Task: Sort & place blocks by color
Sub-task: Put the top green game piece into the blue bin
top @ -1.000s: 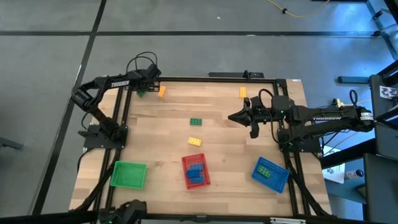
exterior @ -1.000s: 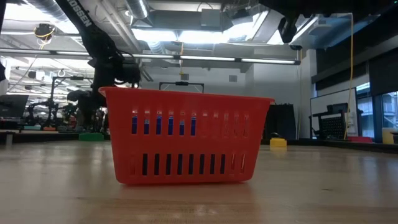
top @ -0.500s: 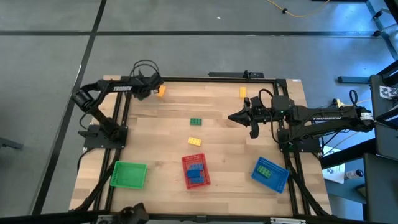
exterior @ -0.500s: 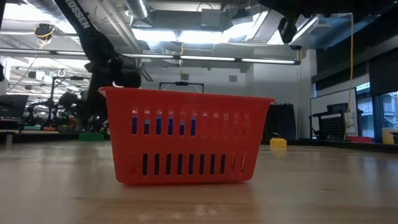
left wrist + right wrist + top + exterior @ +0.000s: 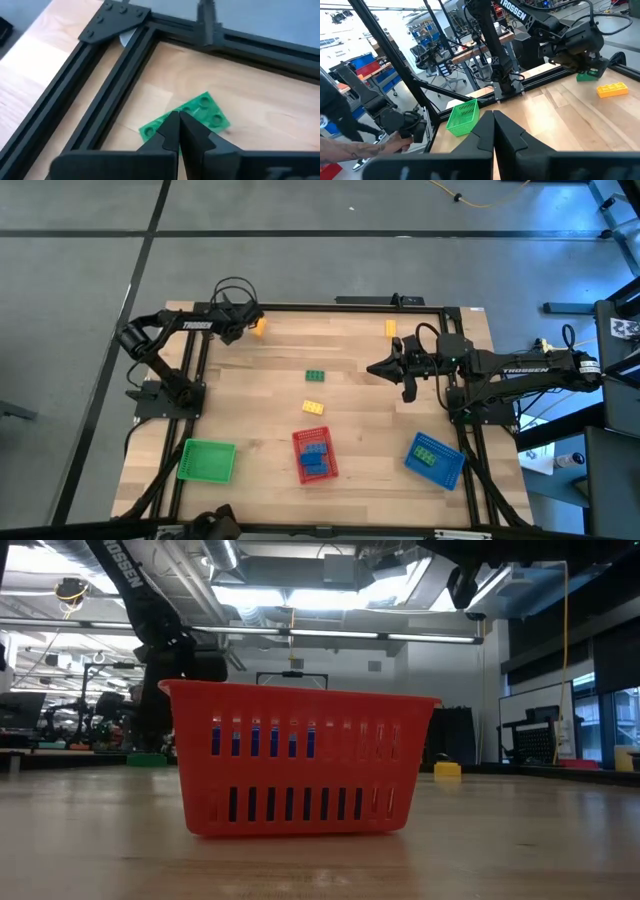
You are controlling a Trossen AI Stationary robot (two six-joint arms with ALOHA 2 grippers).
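Observation:
My left gripper [image 5: 177,117] is shut at the table's far left corner, its tips over a flat green block [image 5: 202,111] that lies on the wood beside the black frame. The same green block [image 5: 588,76] shows under the gripper in the right wrist view, near a yellow block [image 5: 612,89]. My right gripper [image 5: 370,367] waits shut, right of the table's middle. A green block [image 5: 316,376] and a yellow block [image 5: 313,407] lie mid-table, and an orange-yellow one [image 5: 391,328] lies by the far edge. My left gripper's shut fingertips [image 5: 170,125] stand in front of the middle of the green block's studded top [image 5: 192,107], slanting down from above. I cannot tell whether they touch or hold it. The block lies flat on the table.
A green tray [image 5: 207,460], a red tray [image 5: 315,455] holding blue blocks and a blue tray [image 5: 434,457] holding a green block stand along the near edge. The black frame rail [image 5: 115,95] runs close beside the left gripper. The red tray [image 5: 300,760] fills the low view.
My left gripper has shifted a little toward the table's right edge and down over the green block, and has shut. It now covers the block in the high view. The block has stayed in place.

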